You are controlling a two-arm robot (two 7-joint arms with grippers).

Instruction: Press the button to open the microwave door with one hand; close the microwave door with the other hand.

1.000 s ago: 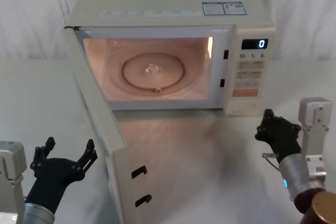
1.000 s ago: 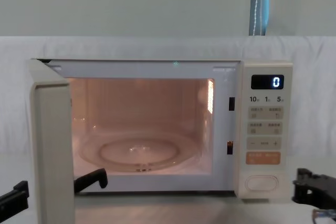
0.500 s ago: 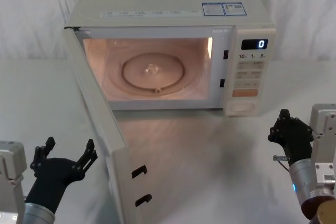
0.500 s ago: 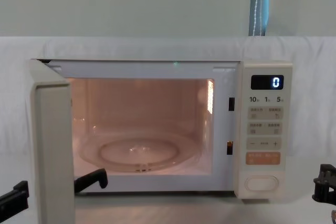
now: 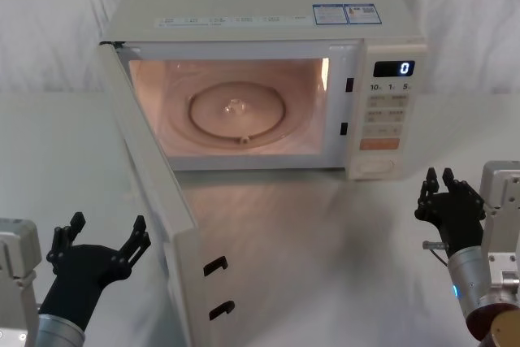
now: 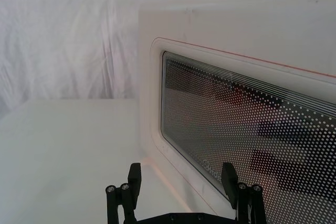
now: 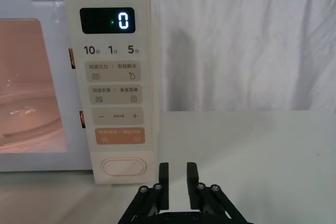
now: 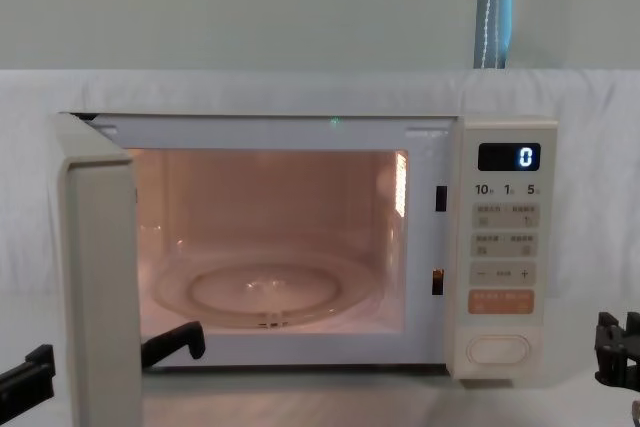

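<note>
The button [image 7: 124, 167] sits at the bottom of the control panel [image 5: 388, 115], on the microwave's right side, just under the orange rectangular button [image 7: 119, 136]; nothing is touching it. Above it the display [image 8: 509, 157] reads 0.

The microwave door [image 5: 154, 193] stands swung wide open on its left-hand hinge, jutting forward toward the robot, so the head view catches its inner face and edge with 2 dark latch hooks [image 5: 217, 287] near the free end. In the left wrist view the door's outer side shows its dark dotted window [image 6: 247, 129] inside a raised rim. The cavity [image 8: 270, 242] is lit a warm pinkish orange (its glass turntable [image 5: 236, 109] lies flat on the floor of the oven).

The left gripper [image 5: 99, 241] hovers low on the outer side of the open door, near its free edge but apart from it, with its fingers spread wide and nothing between them. In the chest view, 1 of its fingers [image 8: 175, 342] shows at the far left, outside the door.

The right gripper [image 5: 444, 192] hangs over the white table [image 5: 325, 241], to the right of the microwave and a little in front of the panel, clear of the button. Its fingers [image 7: 164, 182] stand nearly together with a narrow gap, gripping nothing.
</note>
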